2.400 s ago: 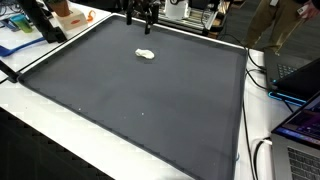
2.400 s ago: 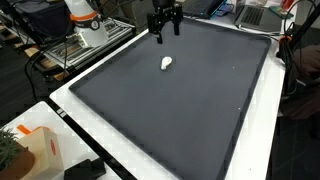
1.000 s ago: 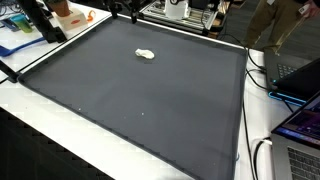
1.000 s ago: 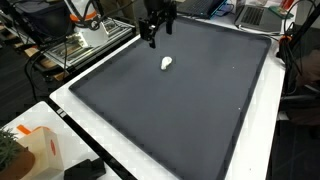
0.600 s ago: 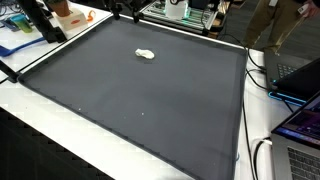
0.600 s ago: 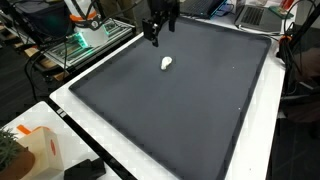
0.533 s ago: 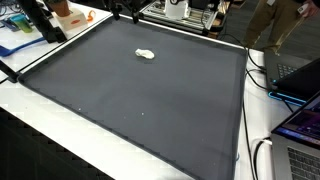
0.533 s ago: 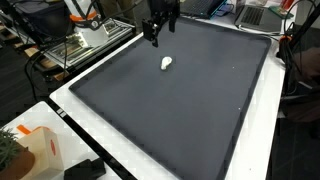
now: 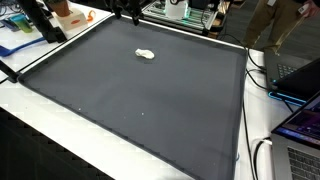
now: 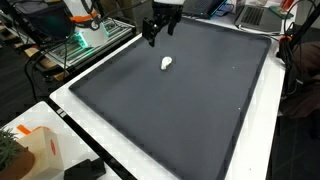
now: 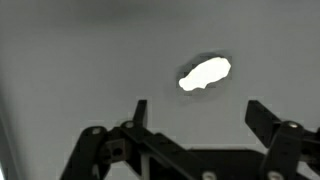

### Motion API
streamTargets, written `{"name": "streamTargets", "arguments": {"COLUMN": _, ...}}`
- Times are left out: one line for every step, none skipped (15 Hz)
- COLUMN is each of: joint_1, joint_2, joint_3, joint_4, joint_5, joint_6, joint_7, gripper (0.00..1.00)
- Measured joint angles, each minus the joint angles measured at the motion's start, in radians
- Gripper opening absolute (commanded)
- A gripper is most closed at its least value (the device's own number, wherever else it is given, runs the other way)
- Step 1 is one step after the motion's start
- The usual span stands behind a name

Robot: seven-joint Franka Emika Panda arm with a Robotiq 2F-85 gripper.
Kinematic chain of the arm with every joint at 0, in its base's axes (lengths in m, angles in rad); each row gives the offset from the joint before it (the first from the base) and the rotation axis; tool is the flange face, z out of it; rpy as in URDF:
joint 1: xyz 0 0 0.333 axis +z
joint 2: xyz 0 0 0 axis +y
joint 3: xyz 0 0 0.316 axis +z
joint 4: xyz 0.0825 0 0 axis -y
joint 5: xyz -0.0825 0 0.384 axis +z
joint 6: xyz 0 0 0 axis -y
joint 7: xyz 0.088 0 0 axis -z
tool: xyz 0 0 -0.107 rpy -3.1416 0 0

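Gripper (image 10: 160, 35) hangs over the far edge of the dark mat (image 10: 180, 110) on the white counter (image 10: 100, 138). We note the fingers (image 11: 140, 110) spread wide, with nothing between them. The white lump (image 10: 166, 63) lies free on the mat, at about 6 o'clock from the gripper in an exterior view. In the wrist view the lump (image 11: 205, 73) sits at 12 o'clock, just beyond the gap. We judge the work barely begun: no contact, no grasp; descent and closing are left.
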Motion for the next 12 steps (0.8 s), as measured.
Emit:
{"name": "streamTargets", "arguments": {"joint_1": 0.075, "joint_2": 0.016, "joint_3": -0.068, "joint_4": 0.020, "joint_5": -0.002, "joint_6": -0.021, "joint_7": 0.007, "gripper": 1.00}}
{"name": "streamTargets", "arguments": {"joint_1": 0.146, "joint_2": 0.024, "joint_3": -0.139, "joint_4": 0.030, "joint_5": 0.012, "joint_6": -0.021, "joint_7": 0.001, "gripper": 1.00}}
{"name": "streamTargets", "arguments": {"joint_1": 0.200, "joint_2": 0.022, "joint_3": -0.195, "joint_4": 0.035, "joint_5": 0.020, "joint_6": -0.020, "joint_7": -0.007, "gripper": 1.00}}
{"name": "streamTargets", "arguments": {"joint_1": 0.225, "joint_2": 0.016, "joint_3": -0.222, "joint_4": 0.035, "joint_5": 0.024, "joint_6": -0.020, "joint_7": -0.012, "gripper": 1.00}}
{"name": "streamTargets", "arguments": {"joint_1": 0.234, "joint_2": 0.009, "joint_3": -0.233, "joint_4": 0.035, "joint_5": 0.026, "joint_6": -0.020, "joint_7": -0.016, "gripper": 1.00}}
{"name": "streamTargets", "arguments": {"joint_1": 0.237, "joint_2": 0.003, "joint_3": -0.236, "joint_4": 0.035, "joint_5": 0.027, "joint_6": -0.020, "joint_7": -0.017, "gripper": 1.00}}
{"name": "streamTargets", "arguments": {"joint_1": 0.275, "joint_2": -0.003, "joint_3": -0.279, "joint_4": 0.038, "joint_5": 0.034, "joint_6": -0.020, "joint_7": -0.021, "gripper": 1.00}}
{"name": "streamTargets", "arguments": {"joint_1": 0.343, "joint_2": -0.005, "joint_3": -0.352, "joint_4": 0.042, "joint_5": 0.041, "joint_6": -0.019, "joint_7": -0.028, "gripper": 1.00}}
{"name": "streamTargets", "arguments": {"joint_1": 0.414, "joint_2": -0.003, "joint_3": -0.422, "joint_4": 0.049, "joint_5": 0.050, "joint_6": -0.015, "joint_7": -0.039, "gripper": 1.00}}
{"name": "streamTargets", "arguments": {"joint_1": 0.480, "joint_2": 0.005, "joint_3": -0.484, "joint_4": 0.060, "joint_5": 0.057, "joint_6": -0.010, "joint_7": -0.047, "gripper": 1.00}}
{"name": "streamTargets", "arguments": {"joint_1": 0.537, "joint_2": 0.014, "joint_3": -0.533, "joint_4": 0.074, "joint_5": 0.061, "joint_6": -0.010, "joint_7": -0.054, "gripper": 1.00}}
{"name": "streamTargets", "arguments": {"joint_1": 0.587, "joint_2": 0.025, "joint_3": -0.573, "joint_4": 0.089, "joint_5": 0.065, "joint_6": -0.009, "joint_7": -0.059, "gripper": 1.00}}
